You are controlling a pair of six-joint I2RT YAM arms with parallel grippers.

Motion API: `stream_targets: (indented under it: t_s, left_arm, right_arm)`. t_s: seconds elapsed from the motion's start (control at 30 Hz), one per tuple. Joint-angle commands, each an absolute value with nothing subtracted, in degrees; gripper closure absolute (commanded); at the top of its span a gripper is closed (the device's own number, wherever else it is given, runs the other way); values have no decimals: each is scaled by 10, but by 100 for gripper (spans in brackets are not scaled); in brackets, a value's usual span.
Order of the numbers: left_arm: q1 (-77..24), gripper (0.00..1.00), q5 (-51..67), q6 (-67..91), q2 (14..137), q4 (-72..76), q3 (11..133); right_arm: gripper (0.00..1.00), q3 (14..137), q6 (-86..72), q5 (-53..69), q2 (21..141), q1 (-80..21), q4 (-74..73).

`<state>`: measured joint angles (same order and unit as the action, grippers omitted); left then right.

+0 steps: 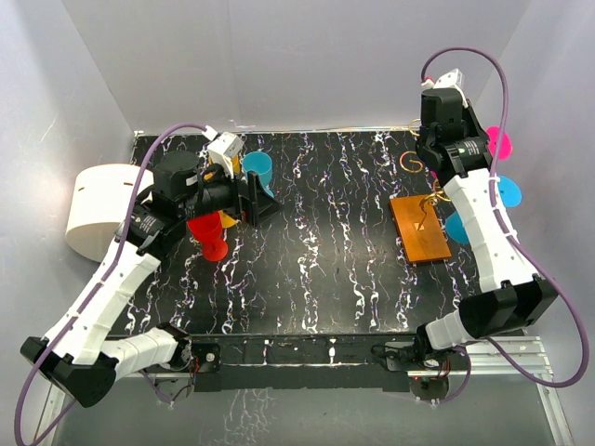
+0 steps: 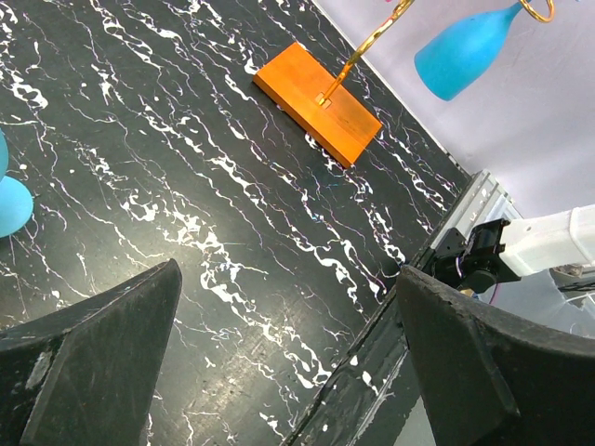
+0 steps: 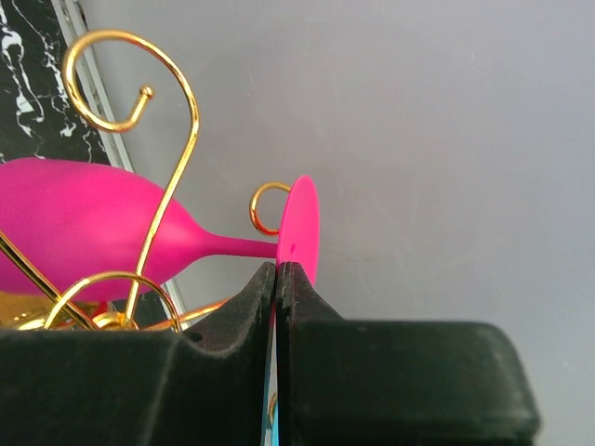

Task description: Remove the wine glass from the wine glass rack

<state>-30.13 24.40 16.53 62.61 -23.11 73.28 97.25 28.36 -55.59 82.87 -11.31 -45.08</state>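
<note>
Left gripper (image 1: 262,197) is being held wide apart beside one red wine glass (image 1: 210,234) and one blue glass (image 1: 257,167). Rightward, one pink wine glass (image 3: 84,223) and two blue hanging glasses (image 1: 507,190) are being carried on the orange-based gold wire rack (image 1: 420,229). Only in the right wrist view is the pink glass's axis being shown: crosswise, foot rightward. Right gripper (image 3: 277,279) is being held together on the edge of that foot.

We can read no text, label, brand, number or sign in any view: none on the orange base of the wine glass rack (image 1: 420,229), the marbled table (image 1: 325,242) or the white arm casings (image 1: 102,297).
</note>
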Motion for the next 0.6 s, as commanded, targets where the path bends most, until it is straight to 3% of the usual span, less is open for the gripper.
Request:
stream_targets:
  t_s: [0.0,0.57]
  left_arm:
    - [-303,1,241,175,602,-220,729]
    - [-303,1,238,205,599,-250,733]
  right_arm:
    - [100,1025,256,-549,850,-116,-434]
    - [100,1055,326,-610,915,-115,-271]
